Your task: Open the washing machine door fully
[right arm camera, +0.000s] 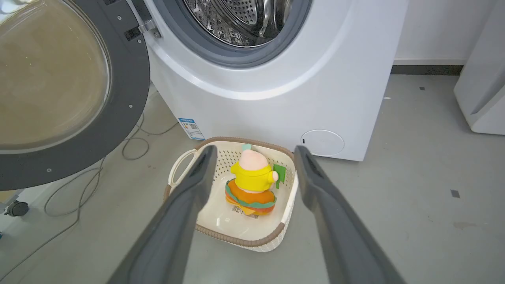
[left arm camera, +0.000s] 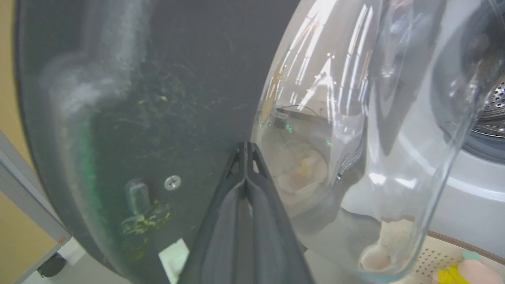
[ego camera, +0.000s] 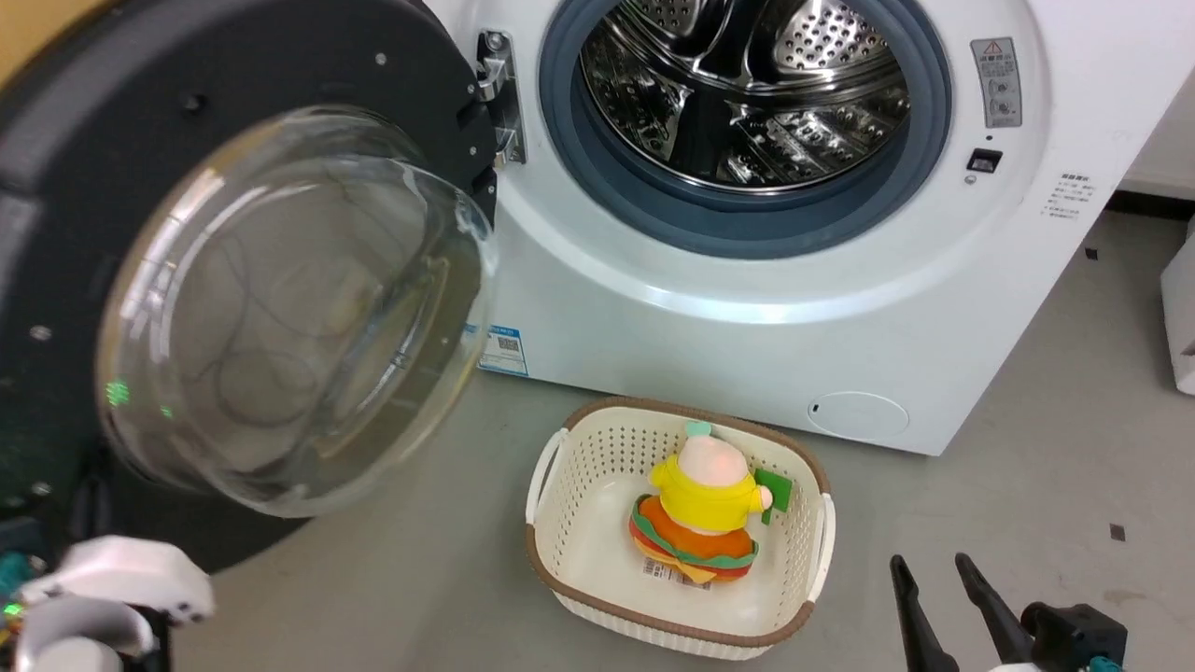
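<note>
The washing machine door (ego camera: pixel 84 187) stands swung out to the left on its hinge (ego camera: pixel 499 93), its clear glass bowl (ego camera: pixel 299 308) bulging toward me. The white washing machine (ego camera: pixel 747 327) shows its steel drum (ego camera: pixel 747 84) ringed by a grey gasket. In the left wrist view my left gripper (left arm camera: pixel 245 146) is shut, its tips against the door's dark inner face (left arm camera: pixel 158 98) beside the glass bowl (left arm camera: pixel 355 138). My right gripper (ego camera: pixel 924 565) hangs open at the lower right over the floor; in its wrist view the right gripper (right arm camera: pixel 254 152) frames the basket, with nothing between its fingers.
A cream basket (ego camera: pixel 579 485) with a brown rim sits on the floor before the machine, holding a yellow and orange plush toy (ego camera: pixel 705 513). Cables (right arm camera: pixel 79 189) lie on the floor under the door. Another white appliance (right arm camera: pixel 481 79) stands at the right. A blue label (ego camera: pixel 504 350) marks the machine's front.
</note>
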Controlling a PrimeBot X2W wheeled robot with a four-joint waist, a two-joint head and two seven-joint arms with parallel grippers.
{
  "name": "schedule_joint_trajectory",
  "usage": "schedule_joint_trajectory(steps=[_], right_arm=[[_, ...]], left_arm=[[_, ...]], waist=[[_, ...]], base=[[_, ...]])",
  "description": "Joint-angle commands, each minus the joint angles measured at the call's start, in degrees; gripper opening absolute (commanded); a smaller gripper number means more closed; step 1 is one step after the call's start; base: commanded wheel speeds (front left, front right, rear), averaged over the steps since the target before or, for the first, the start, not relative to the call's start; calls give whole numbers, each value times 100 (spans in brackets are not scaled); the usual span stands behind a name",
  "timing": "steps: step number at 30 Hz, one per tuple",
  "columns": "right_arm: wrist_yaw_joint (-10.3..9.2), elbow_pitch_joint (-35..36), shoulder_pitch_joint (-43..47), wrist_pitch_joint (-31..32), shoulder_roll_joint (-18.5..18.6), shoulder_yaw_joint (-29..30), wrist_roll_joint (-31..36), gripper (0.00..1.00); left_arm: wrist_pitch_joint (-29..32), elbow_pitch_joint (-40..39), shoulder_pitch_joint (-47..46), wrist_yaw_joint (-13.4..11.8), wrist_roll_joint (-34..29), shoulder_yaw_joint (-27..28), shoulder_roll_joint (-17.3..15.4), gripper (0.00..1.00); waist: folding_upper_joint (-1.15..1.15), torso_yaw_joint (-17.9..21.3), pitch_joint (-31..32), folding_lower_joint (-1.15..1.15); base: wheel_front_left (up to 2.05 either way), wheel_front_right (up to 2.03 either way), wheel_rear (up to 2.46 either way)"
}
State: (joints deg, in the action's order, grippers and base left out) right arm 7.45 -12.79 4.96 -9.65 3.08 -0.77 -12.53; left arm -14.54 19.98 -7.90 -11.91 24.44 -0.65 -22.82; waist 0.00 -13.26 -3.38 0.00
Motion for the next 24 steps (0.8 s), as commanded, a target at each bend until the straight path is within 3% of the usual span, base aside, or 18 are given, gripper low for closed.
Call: schedule_joint_trajectory(steps=[1, 5, 10, 19, 20, 23, 24], right_arm=[[3, 28, -123, 18, -20, 4, 17, 100], [3, 28, -174, 33, -20, -14, 38, 100], [3, -7, -163, 19, -20, -23, 17, 100], [3, -115, -36, -130, -20, -53, -115, 100], [3, -120, -25, -138, -20, -56, -117, 100], [3, -132, -8, -154, -20, -71, -111, 100], [3, -138, -4, -157, -20, -78, -107, 100]], left_arm=[[-34, 208, -220, -15, 26, 138, -96, 0], [-42, 691, -508, 73, 35, 355, -187, 0], [-44, 740, -486, 144, -115, 636, -135, 0], [-45, -214, 551, 119, -536, 1028, 489, 0], [-45, -319, 683, 129, -563, 1022, 574, 8], [-45, -628, 1010, 105, -652, 1000, 784, 96], [-45, -727, 1113, 92, -675, 986, 852, 100]], waist=[[0, 32, -44, 0], [0, 104, -75, 0], [0, 171, -23, 0], [0, 173, 284, 0], [0, 159, 305, 0], [0, 124, 362, 0], [0, 116, 380, 0]], base=[[0, 0, 0], [0, 0, 0], [0, 0, 0], [0, 0, 0], [0, 0, 0], [0, 0, 0], [0, 0, 0]])
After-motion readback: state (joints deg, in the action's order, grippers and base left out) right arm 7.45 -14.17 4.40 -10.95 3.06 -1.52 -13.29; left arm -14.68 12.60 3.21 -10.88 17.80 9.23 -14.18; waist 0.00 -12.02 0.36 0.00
